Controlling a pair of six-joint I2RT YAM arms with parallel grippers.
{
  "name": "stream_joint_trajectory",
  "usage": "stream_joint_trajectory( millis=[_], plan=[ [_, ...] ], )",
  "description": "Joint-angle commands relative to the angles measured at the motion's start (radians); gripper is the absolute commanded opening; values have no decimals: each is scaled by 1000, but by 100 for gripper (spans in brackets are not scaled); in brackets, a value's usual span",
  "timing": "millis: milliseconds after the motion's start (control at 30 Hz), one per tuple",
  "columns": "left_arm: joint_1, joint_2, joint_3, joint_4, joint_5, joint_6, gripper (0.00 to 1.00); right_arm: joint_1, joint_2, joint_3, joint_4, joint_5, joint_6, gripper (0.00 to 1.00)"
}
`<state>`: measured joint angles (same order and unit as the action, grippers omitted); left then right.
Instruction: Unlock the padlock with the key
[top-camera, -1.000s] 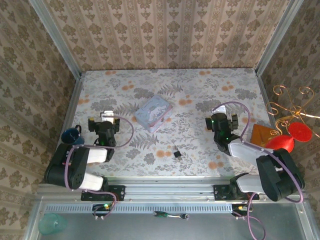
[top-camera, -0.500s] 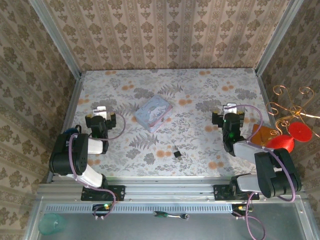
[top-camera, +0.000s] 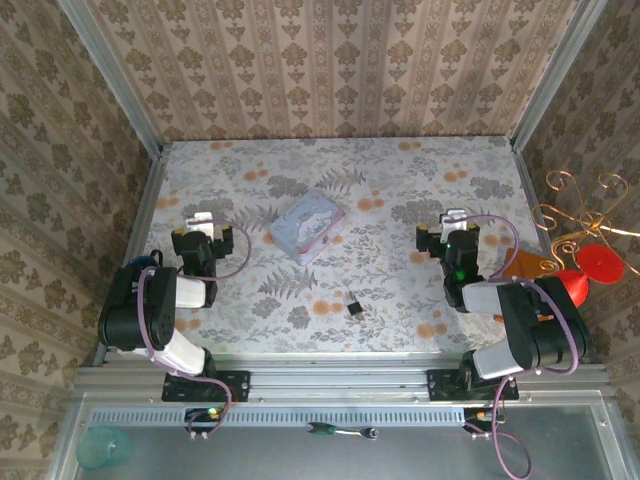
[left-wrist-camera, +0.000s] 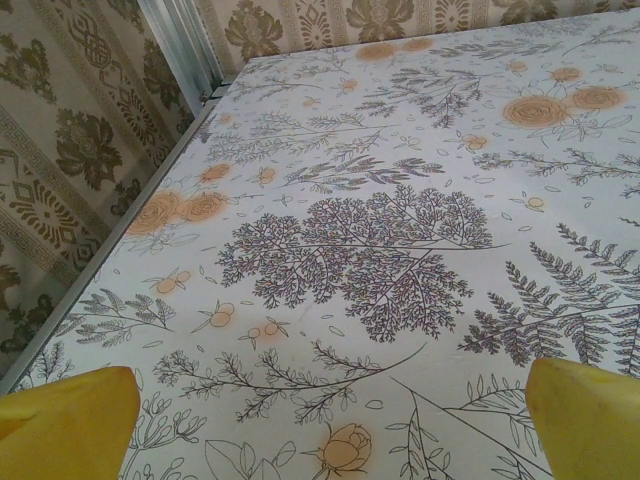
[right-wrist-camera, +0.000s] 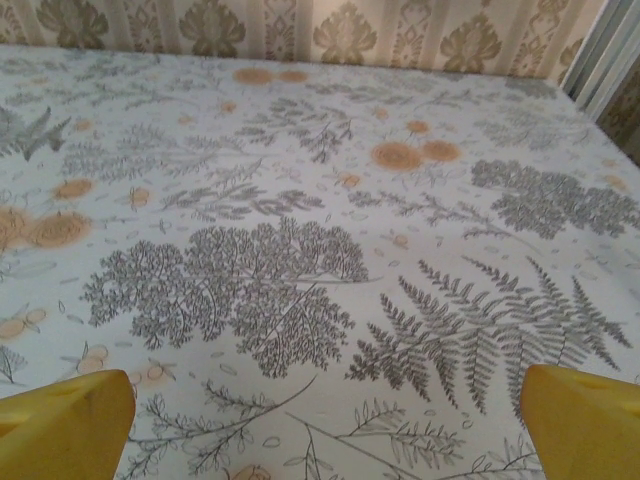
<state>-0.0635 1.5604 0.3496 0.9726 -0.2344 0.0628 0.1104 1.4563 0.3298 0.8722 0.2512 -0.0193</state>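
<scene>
A: Tool status: left tool (top-camera: 203, 224) and right tool (top-camera: 455, 222) both gape, carrying nothing.
B: We find the tiny black squarish padlock (top-camera: 354, 305) on the floral worktop (top-camera: 420, 180), between them, near its front edge. We should approach low, pinning its body first.

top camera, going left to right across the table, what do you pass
left gripper -> pastel tin -> padlock -> right gripper

The padlock (top-camera: 354, 305), a tiny black block with a thin metal bit, lies on the floral tabletop.
</scene>
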Motion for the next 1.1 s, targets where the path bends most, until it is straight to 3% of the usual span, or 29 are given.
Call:
stream_joint_trajectory(
  millis=[0, 233, 533, 1067],
  plan=[
    [7, 1, 19, 5, 12, -17, 100, -17, 10, -6, 86, -34, 14, 100],
    [7, 1, 19, 5, 11, -15, 100, -31, 76, 9, 120, -82, 7, 100],
    [7, 1, 19, 8, 12, -16, 100, -37, 75, 51, 39, 35, 63, 100],
    [-6, 5, 15, 15, 1, -3, 100, -41, 74, 56, 27, 34, 71, 100]
  ],
)
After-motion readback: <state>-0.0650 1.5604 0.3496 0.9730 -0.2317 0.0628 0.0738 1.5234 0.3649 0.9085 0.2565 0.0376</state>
